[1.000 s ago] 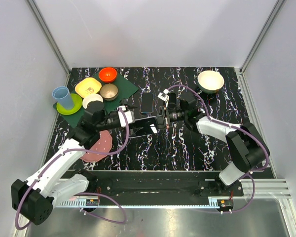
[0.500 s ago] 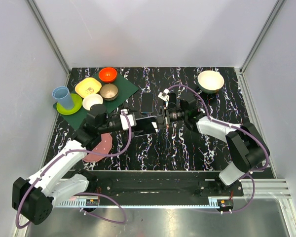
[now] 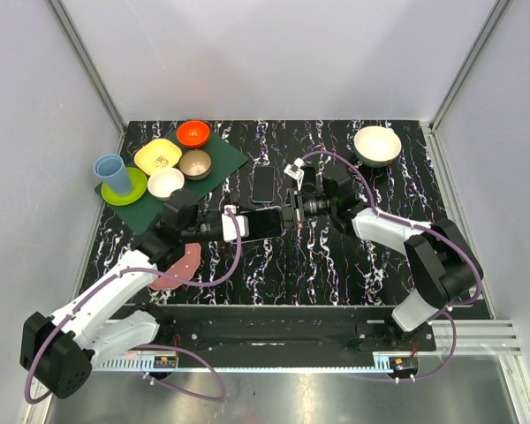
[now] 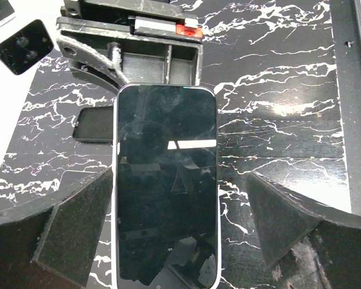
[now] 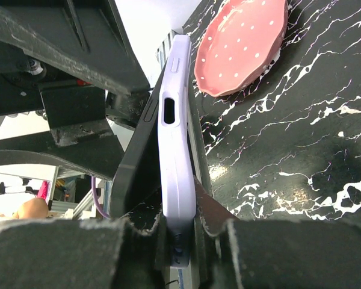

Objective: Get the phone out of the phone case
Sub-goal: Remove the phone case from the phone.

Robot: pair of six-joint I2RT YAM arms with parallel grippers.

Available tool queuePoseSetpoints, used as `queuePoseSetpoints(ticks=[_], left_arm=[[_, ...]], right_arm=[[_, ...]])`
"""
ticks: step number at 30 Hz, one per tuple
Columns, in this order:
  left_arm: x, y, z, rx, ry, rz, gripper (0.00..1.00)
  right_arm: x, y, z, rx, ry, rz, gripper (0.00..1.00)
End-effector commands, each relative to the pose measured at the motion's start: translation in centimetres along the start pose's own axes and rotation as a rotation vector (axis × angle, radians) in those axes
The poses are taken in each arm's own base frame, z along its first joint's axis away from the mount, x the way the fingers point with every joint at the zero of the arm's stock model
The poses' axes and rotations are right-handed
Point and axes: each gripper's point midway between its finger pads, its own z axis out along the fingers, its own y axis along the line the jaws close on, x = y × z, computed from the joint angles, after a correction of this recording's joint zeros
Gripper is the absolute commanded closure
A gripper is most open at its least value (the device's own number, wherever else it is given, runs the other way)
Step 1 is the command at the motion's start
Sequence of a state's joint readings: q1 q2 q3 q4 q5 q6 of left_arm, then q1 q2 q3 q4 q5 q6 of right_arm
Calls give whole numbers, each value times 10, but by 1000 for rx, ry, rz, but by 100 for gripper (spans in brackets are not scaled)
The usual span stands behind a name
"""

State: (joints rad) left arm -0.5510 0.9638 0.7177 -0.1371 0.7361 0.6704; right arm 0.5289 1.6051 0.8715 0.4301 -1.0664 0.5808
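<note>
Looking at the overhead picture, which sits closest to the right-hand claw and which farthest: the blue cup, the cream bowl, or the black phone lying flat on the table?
1. Black phone, on the table just beyond the right gripper.
2. Cream bowl, toward the far right corner.
3. Blue cup, over at the far left side.

A robotics lab test cell: plain white panel walls (image 3: 274, 53) in aluminium frame posts (image 3: 87, 62) enclose a black, white-veined marble-pattern table (image 3: 336, 265), with a slotted aluminium rail (image 3: 486, 334) along its near edge.
</note>
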Motion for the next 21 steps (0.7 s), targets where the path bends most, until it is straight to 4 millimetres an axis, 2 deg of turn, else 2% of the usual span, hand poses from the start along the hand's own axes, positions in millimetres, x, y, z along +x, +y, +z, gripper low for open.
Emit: queuePoseSetpoints(ticks=[1, 8, 12, 21], left_arm=[[-15, 8, 4, -5, -18, 57, 1], [-5, 18, 12, -63, 26, 53, 1], [-7, 26, 12, -107, 15, 69, 1], [-3, 25, 14, -110, 19, 60, 1]], right_arm=[[-29, 18, -2, -33, -52, -112, 100], [-29, 18, -2, -31, -52, -114, 100], [-29, 18, -2, -31, -54, -118, 100], [-29, 19, -2, -38, -55, -111, 100]])
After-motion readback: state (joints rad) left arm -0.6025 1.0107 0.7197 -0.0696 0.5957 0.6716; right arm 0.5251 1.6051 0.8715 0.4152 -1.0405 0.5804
